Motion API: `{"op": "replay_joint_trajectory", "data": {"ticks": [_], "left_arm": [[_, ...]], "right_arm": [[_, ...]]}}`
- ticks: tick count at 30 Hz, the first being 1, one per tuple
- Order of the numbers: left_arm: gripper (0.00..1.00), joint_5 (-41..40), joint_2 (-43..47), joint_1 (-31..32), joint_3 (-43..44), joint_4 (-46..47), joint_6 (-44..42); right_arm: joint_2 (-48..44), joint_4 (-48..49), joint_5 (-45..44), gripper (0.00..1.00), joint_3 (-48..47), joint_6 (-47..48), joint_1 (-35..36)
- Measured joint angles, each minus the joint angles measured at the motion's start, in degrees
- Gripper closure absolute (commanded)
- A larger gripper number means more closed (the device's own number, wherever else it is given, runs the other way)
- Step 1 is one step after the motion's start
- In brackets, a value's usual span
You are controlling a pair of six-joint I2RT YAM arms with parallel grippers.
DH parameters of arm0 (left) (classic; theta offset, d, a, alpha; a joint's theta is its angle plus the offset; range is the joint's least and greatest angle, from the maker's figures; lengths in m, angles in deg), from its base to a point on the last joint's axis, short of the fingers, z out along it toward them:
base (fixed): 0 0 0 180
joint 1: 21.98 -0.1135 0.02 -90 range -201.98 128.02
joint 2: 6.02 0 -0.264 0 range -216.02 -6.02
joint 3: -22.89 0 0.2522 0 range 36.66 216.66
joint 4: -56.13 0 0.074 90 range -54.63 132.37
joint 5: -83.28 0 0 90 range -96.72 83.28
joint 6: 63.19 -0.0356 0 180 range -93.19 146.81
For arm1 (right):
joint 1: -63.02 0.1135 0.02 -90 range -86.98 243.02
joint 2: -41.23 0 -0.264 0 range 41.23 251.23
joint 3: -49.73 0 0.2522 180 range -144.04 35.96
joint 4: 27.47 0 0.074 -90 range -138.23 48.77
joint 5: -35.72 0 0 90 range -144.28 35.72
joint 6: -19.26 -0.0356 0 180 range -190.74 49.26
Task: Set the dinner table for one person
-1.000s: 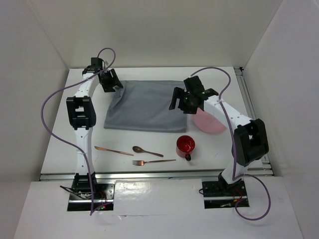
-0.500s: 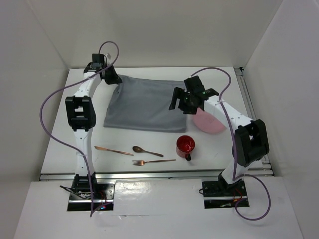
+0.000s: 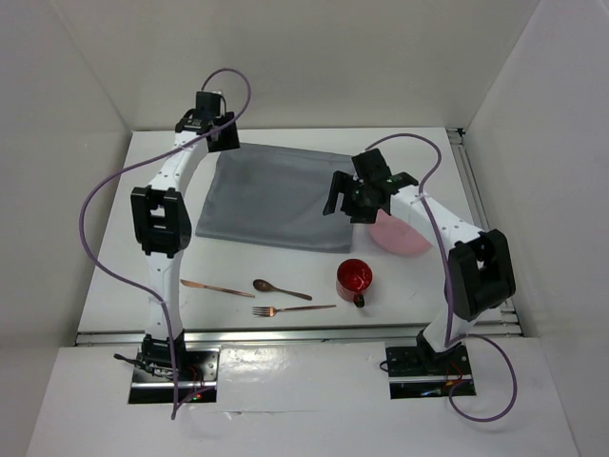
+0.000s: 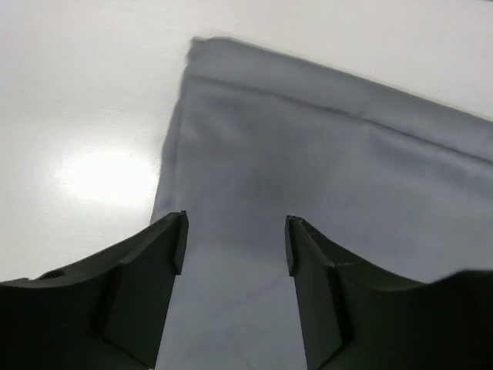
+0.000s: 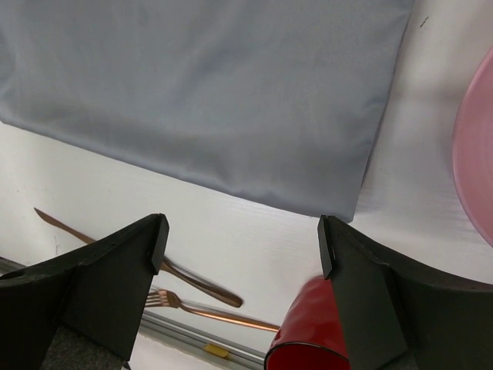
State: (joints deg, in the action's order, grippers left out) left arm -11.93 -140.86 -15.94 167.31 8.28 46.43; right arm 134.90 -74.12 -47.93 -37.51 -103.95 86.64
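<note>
Seen from above, the white dinner table (image 3: 400, 295) carries a grey mat (image 3: 276, 195) at centre, a pink plate (image 3: 404, 240) at right, and a red mug (image 3: 354, 278), knife (image 3: 217, 288), spoon (image 3: 281, 289) and fork (image 3: 293, 309) near its front edge. Left wrist view: the left gripper (image 4: 235, 231) hangs parted and empty over the mat's corner. Right wrist view: the right gripper (image 5: 240, 231) spreads wide, holding nothing, above the mat and mug.

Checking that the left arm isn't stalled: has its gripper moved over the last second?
Yes. In the top view the left gripper has shifted away from the near edge and slightly right, ending closer to the far edge of the dinner table.
</note>
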Motion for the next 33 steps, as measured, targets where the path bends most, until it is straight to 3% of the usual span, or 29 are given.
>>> {"op": "replay_joint_trajectory", "data": {"ticks": [1, 4, 6, 9, 10, 15, 21, 33], "left_arm": [[0.66, -0.9, 1.1, -0.3, -1.8, 0.2, 0.3], [0.99, -2.0, 6.4, -1.3, -9.7, 1.7, 0.5], [1.00, -1.3, 9.4, -2.0, -12.7, 1.6, 0.5], [1.00, 1.2, 11.4, -2.3, -13.5, 1.6, 0.8], [1.00, 2.1, 11.8, -2.3, -13.9, 1.7, 1.0], [1.00, 5.6, 13.4, -2.2, -22.4, 2.4, 3.0], [1.00, 3.7, 13.5, -2.2, -39.2, 1.4, 8.6], [1.00, 5.8, 20.2, -2.3, -50.6, 6.1, 14.0]], "right_arm": [[-0.1, -0.1, 0.0, 0.09, 0.0, 0.0, 0.0], [-0.8, 0.0, 0.2, 0.15, 0.3, -0.1, 0.0], [-1.2, 0.0, 0.4, 0.19, 0.7, -0.1, 0.0], [-1.2, 0.0, 1.0, 0.40, 0.8, 0.0, 0.0], [-1.0, 0.0, 1.2, 0.53, 0.7, 0.3, 0.0], [3.7, 0.0, 2.5, 0.84, -2.9, 2.2, 0.0], [12.8, 0.4, 3.1, 0.88, -8.0, 3.5, 0.0], [23.0, 0.4, 1.5, 0.97, -8.2, 0.6, -2.8]]}}
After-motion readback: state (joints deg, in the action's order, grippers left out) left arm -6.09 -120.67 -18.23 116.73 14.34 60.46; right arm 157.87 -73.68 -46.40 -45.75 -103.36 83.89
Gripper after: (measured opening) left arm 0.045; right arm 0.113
